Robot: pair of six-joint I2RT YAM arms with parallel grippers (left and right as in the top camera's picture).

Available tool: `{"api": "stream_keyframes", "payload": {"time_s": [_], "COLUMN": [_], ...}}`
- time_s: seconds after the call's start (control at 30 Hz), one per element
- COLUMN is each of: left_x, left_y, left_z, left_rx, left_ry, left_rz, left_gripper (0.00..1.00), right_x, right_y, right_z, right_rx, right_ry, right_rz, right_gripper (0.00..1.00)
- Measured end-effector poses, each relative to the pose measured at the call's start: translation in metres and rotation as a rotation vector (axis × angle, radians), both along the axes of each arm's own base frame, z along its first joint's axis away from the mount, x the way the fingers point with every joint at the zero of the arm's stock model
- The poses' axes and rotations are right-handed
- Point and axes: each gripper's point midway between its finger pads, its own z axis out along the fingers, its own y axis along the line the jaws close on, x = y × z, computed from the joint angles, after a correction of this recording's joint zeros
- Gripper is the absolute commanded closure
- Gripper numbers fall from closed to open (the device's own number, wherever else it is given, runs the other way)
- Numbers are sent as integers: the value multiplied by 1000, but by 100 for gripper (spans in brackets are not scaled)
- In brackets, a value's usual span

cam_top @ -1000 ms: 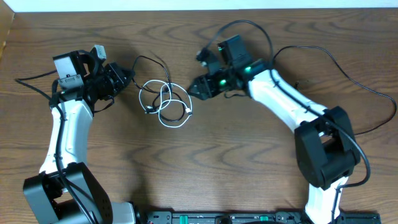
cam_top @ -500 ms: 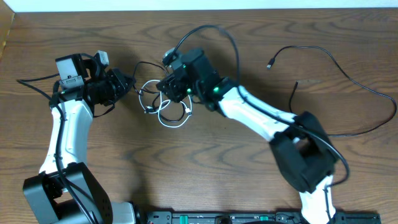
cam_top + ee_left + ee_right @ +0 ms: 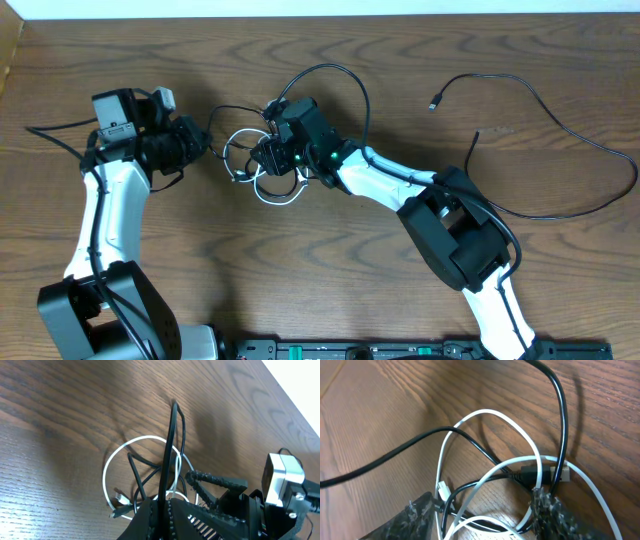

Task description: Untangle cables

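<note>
R pincer [image 3: 480,510] moved in, open, straddling white cable [image 3: 482,411] + black cable [image 3: 563,420]; L pincer [image 3: 161,507] clamped on black cable.

Wood-grain table [image 3: 300,280], white cable [image 3: 485,411] and black cable [image 3: 564,420] tangled near centre, another black cord [image 3: 490,75] lying right

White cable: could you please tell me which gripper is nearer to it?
Right. The right gripper straddles the white cable loops with open jaws; the left gripper sits beside the coil, shut on the black cable.
</note>
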Motion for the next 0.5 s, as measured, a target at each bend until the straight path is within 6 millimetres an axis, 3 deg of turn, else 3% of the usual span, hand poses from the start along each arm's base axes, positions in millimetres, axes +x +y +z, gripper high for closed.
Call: {"api": "stream_keyframes", "payload": {"time_s": [0.17,0.27,0.43,0.5], "left_x": [1,1,2,2], "left_y": [-12,-18,-16,-15], "left_z": [0,0,-2,-3], "left_rx": [8,13,43,49], "left_ry": [-3,-6,-2,-1], "left_rz": [-36,-54,-43,-39], "left_gripper": [92,92,93,93], "right_x": [1,-2,-13,-14], "right_y": [1,5,19,25], "right_z": [2,-2,-16,-10], "right_rx": [31,59,131,169], "right_ry": [46,89,154,139], "right_rz": [-41,-49,21,42], "right_gripper": [42,49,53,55]}}
